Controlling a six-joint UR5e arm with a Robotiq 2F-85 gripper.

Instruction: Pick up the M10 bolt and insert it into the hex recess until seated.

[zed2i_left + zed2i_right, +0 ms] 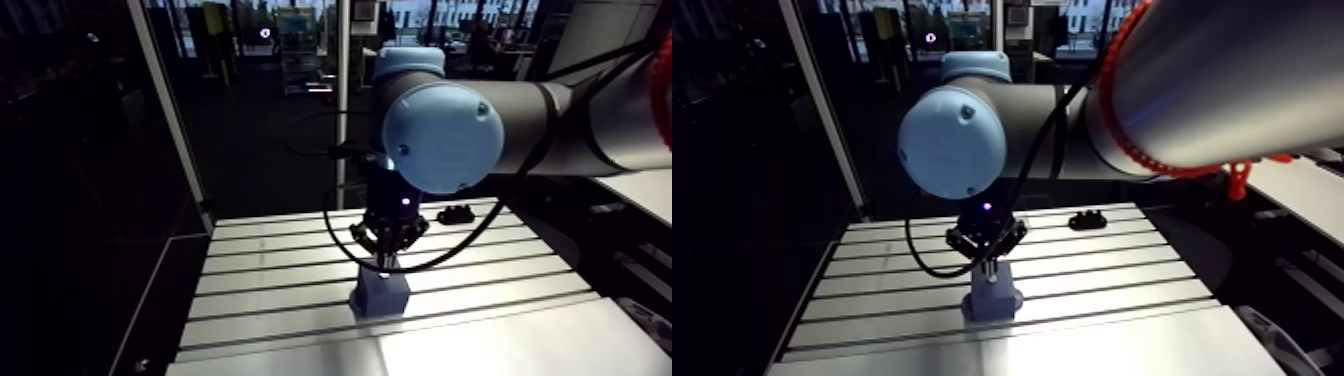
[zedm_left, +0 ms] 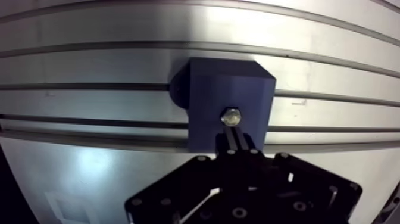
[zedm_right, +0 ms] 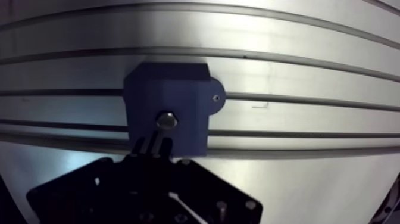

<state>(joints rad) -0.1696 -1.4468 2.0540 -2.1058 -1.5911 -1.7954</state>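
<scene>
The gripper [image 2: 233,132] hung straight down over the blue block [image 2: 208,89] on the slotted table [image 2: 89,59], its two fingers drawn close and pinching the bolt [image 2: 231,117] at their tips. The bolt's head sat in the block's top face, where the hex recess would be, so the pick-up looked done and the insertion nearly so. Whether the head was fully seated could not be told; letting go and lifting clear appeared to be what was left.

Only the wrist view showed the bolt's six-sided head and the narrow finger gap. Only the arm view showed the gripper upright above the block and a small black part [image 1: 455,213] lying well apart at the table's far edge.
</scene>
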